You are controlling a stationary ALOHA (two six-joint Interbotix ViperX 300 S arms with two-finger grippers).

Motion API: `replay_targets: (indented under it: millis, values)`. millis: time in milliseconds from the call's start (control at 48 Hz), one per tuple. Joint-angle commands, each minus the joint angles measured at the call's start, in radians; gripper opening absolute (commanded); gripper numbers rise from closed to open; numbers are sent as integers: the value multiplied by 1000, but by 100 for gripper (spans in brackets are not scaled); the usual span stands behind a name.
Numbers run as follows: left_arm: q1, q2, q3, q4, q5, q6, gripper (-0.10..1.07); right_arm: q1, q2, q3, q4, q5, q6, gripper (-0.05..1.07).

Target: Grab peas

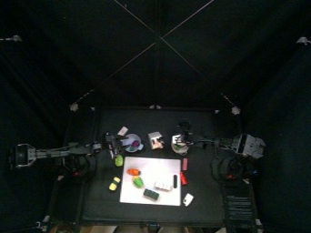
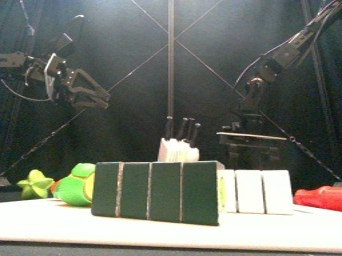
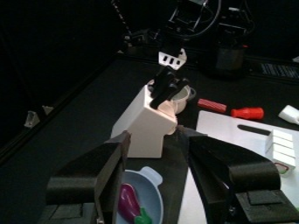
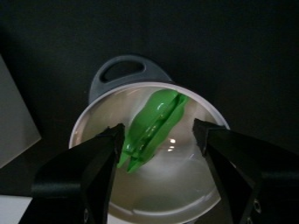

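Black curtains surround our counter (image 1: 104, 182); our right hand (image 4: 160, 144), jaws spread wide, straddles the peas (image 4: 153, 129), centre frame, ready to close; our left hand (image 3: 158, 171) is also open.

Top cam: high overhead, straight down, far off; table (image 1: 97, 173) small at frame centre-bottom. Front cam: table height at front edge, level, v. close. L wrist cam: looks over knife block (image 3: 149, 122) twd right gripper (image 3: 170, 59) in upper centre. R wrist cam: close, down onto peas (image 4: 152, 127). Knife block (image 2: 181, 145) shared by front + L wrist.
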Motion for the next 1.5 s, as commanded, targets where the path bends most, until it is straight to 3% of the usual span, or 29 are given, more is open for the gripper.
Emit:
replay_targets:
  millis: [0, 458, 833, 1271, 1479]
  values:
    - [2, -2, -12, 0, -3, 2, 85, 0, -2, -20, -6, -3, 3, 95]
    - [2, -2, -9, -2, -3, 2, 85, 0, 49, -28, -11, -3, 3, 92]
    - [2, -2, -8, -2, -3, 2, 85, 2, 57, -34, -23, -3, 3, 68]
    - [2, -2, -9, -2, -3, 0, 85, 8, -60, -57, -58, 60, 2, 65]
    - [2, -3, -9, -2, -2, 0, 85, 11, -69, -60, -67, 71, -2, 65]
